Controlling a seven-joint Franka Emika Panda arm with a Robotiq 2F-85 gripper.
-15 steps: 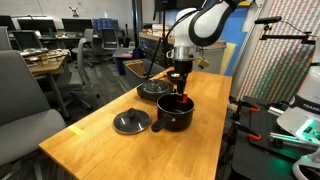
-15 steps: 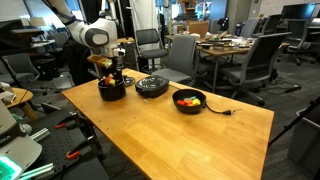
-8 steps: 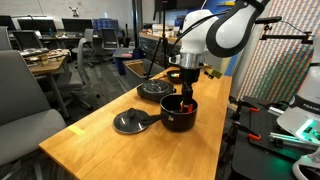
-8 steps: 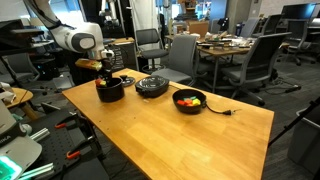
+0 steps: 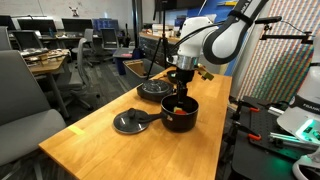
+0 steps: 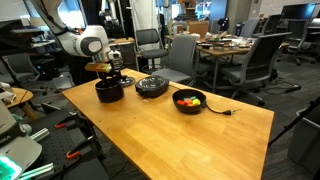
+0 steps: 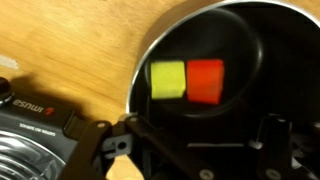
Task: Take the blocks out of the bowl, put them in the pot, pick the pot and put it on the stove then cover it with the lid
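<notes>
The black pot [image 5: 180,117] stands on the wooden table, also seen in an exterior view [image 6: 110,92]. In the wrist view the pot [image 7: 260,40] holds a yellow block [image 7: 168,80] and an orange-red block [image 7: 206,80] side by side on its floor. My gripper [image 7: 200,150] hangs open and empty just above the pot's mouth [image 5: 180,96]. The small dark bowl [image 6: 188,104] sits further along the table with red and yellow blocks [image 6: 189,98] in it. The black stove disc [image 5: 154,90] lies beside the pot. The grey lid [image 5: 130,122] lies flat next to the pot.
The stove also shows in the wrist view [image 7: 30,150] and in an exterior view [image 6: 152,87]. A black cable [image 6: 222,110] trails from the bowl's side. Office chairs and desks stand beyond the table. Equipment sits past the table edge near the pot [image 5: 285,125].
My gripper dipped into the pot and has moved down slightly. The red thing seen at the jaws a second ago is no longer there; a red block lies in the pot.
</notes>
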